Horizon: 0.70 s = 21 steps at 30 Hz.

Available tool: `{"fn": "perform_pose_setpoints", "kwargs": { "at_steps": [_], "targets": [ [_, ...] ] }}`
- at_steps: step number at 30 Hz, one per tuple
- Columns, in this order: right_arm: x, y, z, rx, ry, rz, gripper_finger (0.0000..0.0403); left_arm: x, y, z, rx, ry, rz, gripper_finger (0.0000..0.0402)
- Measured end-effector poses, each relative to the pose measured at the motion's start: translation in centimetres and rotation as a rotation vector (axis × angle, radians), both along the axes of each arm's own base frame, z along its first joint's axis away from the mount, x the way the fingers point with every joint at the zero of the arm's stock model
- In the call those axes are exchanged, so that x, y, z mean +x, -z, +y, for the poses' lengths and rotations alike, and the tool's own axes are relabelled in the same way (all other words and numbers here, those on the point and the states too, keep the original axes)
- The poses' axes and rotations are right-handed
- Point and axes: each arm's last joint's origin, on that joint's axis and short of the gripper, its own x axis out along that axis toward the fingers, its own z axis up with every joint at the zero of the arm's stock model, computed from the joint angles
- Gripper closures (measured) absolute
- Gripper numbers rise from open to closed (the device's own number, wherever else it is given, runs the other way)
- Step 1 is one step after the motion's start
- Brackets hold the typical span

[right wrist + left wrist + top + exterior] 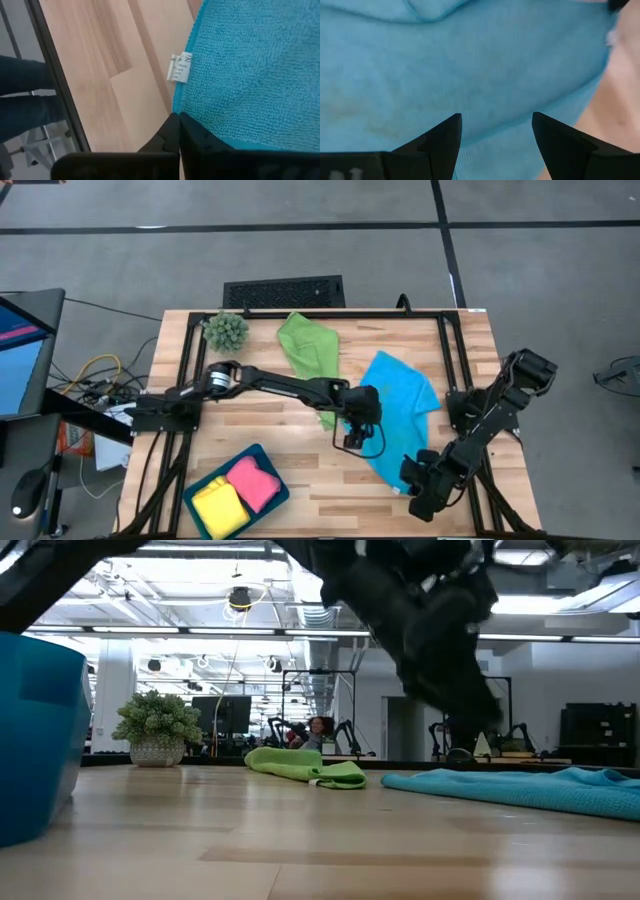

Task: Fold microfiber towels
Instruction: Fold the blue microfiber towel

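We see the bright blue towel [405, 408] spread flat right of the table's centre, its long axis running from the far middle toward the near right corner. Our left gripper [357, 432] hangs with jaws apart above the towel's left edge, while our right gripper [418, 485] is closed at the near corner, by the white tag [179, 67] — whether it pinches cloth, we cannot tell. So only the right arm sits at an end of that diagonal — the green towel [310, 345] waits behind.

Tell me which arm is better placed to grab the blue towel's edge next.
Probably left: the left tool hangs open directly over the blue towel's edge, fingers spread above the cloth. The right tool is shut at the near corner.
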Motion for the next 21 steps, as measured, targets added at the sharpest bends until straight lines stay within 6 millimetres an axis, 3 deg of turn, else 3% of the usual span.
{"fn": "perform_pose_setpoints", "kwargs": {
  "at_steps": [9, 17, 21],
  "targets": [
    [-0.4, 0.0, 0.2, -0.013, -0.013, 0.005, 0.0388, 0.5, 3.2, 1.0, 0.056, 0.014, 0.098, 0.0166],
    [-1.0, 0.1, 0.5, -0.019, -0.011, 0.005, 0.0385, 0.5, 4.4, 1.5, 0.078, 0.009, 0.138, 0.0167],
    [-1.0, 0.1, 0.5, -0.022, -0.011, 0.007, 0.0386, 0.5, 4.4, 1.5, 0.078, 0.008, 0.135, 0.0189]
  ]
}}
